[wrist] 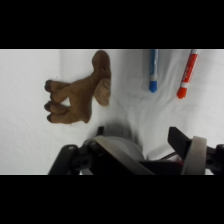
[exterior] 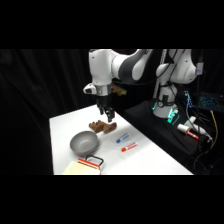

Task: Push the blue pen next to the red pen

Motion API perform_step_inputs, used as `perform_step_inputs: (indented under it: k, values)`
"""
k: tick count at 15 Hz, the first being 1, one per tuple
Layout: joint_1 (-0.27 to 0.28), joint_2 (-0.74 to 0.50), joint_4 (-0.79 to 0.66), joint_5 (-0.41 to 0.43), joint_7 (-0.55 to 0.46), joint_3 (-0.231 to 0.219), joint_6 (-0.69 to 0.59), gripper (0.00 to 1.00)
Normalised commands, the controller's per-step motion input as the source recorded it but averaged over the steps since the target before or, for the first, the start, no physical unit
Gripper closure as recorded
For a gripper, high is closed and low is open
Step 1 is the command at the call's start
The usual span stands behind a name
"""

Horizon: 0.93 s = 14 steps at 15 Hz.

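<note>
The blue pen (exterior: 122, 137) lies on the white table (exterior: 155, 165), with the red pen (exterior: 129, 147) just in front of it; the two are roughly parallel and a small gap apart. In the wrist view the blue pen (wrist: 153, 72) and the red pen (wrist: 186, 75) lie side by side at the top right. My gripper (exterior: 106, 117) hangs open above a brown plush toy (exterior: 102, 127), left of and behind the pens, and holds nothing. Its linkage and fingers (wrist: 192, 152) and the grey bowl's rim show at the bottom of the wrist view.
The brown plush toy (wrist: 77, 95) lies just left of the pens. A grey bowl (exterior: 84, 142) stands at the front left. A pale pad (exterior: 80, 168) with a red and black item (exterior: 92, 161) on it lies at the table's front edge. Cables and gear (exterior: 192, 130) sit right of the table.
</note>
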Motion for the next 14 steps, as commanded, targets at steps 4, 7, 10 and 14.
perform_step_inputs:
  k: [4, 7, 10, 14]
  values:
    - [-0.063, -0.29, -0.47, 0.059, -0.13, -0.056, 0.32, 0.0]
    - [-0.064, -0.21, -0.4, 0.075, -0.16, -0.062, 0.31, 0.0]
    - [-0.069, -0.15, -0.33, 0.128, -0.21, -0.057, 0.31, 0.0]
    - [-0.035, -0.06, -0.17, 0.123, -0.16, -0.033, 0.2, 0.0]
